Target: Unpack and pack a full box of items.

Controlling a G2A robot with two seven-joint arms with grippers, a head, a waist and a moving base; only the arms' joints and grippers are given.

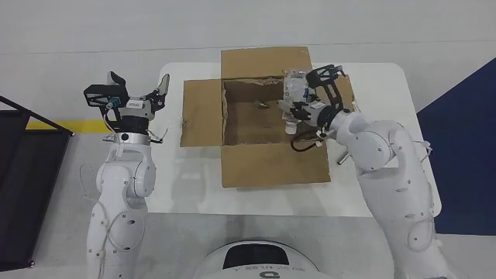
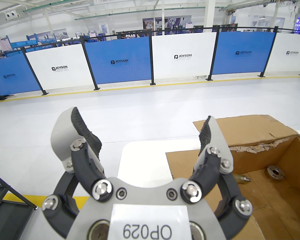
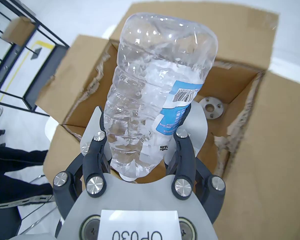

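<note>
Cardboard box [image 1: 271,167] is sitting open on the tabletop [image 1: 380,81]. Right claw [image 3: 146,117] is clamping a water bottle [image 3: 155,83] inside the box near its right wall, arm bending in over the flap. Probably unpacking: worth raising it straight, clearing the wall and the metal flange [image 3: 211,107]. Left claw [image 2: 142,126] is hanging spread by the tabletop's left edge.

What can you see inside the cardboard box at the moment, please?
On the floor of the cardboard box lie a round metal flange and a small metal fitting. The plastic bottle in the right gripper, inside the box, covers part of the floor.
</note>
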